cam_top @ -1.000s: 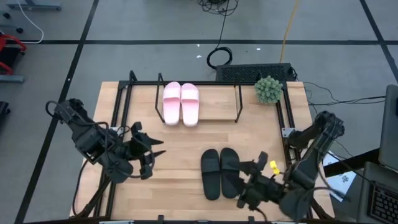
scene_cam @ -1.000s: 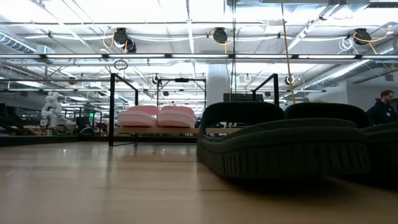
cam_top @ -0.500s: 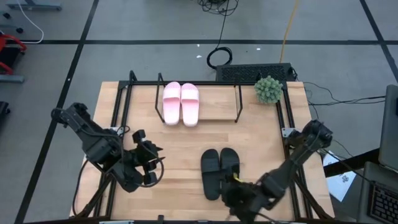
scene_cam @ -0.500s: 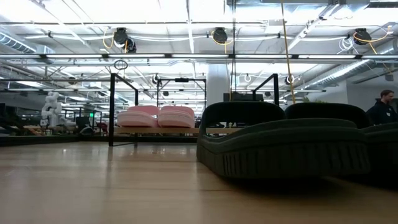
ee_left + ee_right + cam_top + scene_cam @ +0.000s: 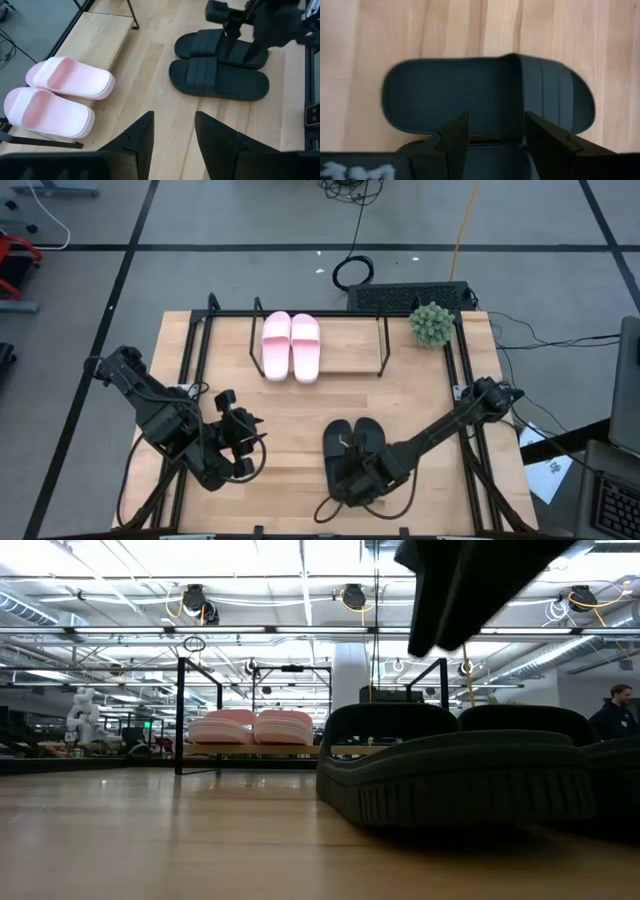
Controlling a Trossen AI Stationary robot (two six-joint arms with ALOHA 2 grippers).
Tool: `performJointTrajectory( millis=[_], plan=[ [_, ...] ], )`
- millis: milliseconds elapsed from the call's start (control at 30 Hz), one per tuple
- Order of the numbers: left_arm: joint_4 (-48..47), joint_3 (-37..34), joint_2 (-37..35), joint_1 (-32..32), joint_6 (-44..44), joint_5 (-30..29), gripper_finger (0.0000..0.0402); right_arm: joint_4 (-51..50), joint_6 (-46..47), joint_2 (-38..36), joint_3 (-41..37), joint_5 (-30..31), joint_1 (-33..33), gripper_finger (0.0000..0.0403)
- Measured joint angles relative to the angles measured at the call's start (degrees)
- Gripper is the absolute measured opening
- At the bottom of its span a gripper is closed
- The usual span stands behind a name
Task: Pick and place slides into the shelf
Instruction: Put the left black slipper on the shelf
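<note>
The pale pink slides (image 5: 291, 346) rest soles-down, side by side, on the left part of the shelf (image 5: 350, 352) at the table's far side; they also show in the low view (image 5: 250, 727) and the left wrist view (image 5: 55, 95). The black slides (image 5: 352, 452) lie side by side on the tabletop right of centre, straps toward the far edge. My right gripper (image 5: 350, 477) hangs open above their near ends; its wrist view looks straight down on one black slide (image 5: 485, 95) past the gripper (image 5: 495, 140). My left gripper (image 5: 247, 445), open, waits left of the black pair (image 5: 220, 65).
A small potted plant (image 5: 432, 323) stands at the table's far right corner beside a black box (image 5: 405, 296). Black frame rails (image 5: 185, 360) run along the table's sides. The shelf's right part is bare board. A person (image 5: 620, 710) stands far off in the room.
My right arm has swung from the table's near right corner toward the left, and its gripper now hangs over the near ends of the black slides, showing at the top of the low view. My left gripper has drifted a little toward the near edge. The slides have not moved.
</note>
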Motion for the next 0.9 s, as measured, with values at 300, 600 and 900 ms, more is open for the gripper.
performJointTrajectory(
  millis=[300,600,900],
  plan=[
    [-0.01,0.00,0.00,0.04,1.52,-1.04,0.0145,5.20,-0.48,0.39,-5.50,0.62,-2.82,0.0176],
    [-0.31,0.00,0.00,0.04,2.05,-1.05,0.0145,10.29,-4.41,0.26,-9.65,2.66,-6.16,0.0176],
    [-0.44,0.00,0.00,0.04,2.88,-1.07,0.0145,11.09,-5.60,0.38,-10.47,8.30,-8.17,0.0176]
  ],
)
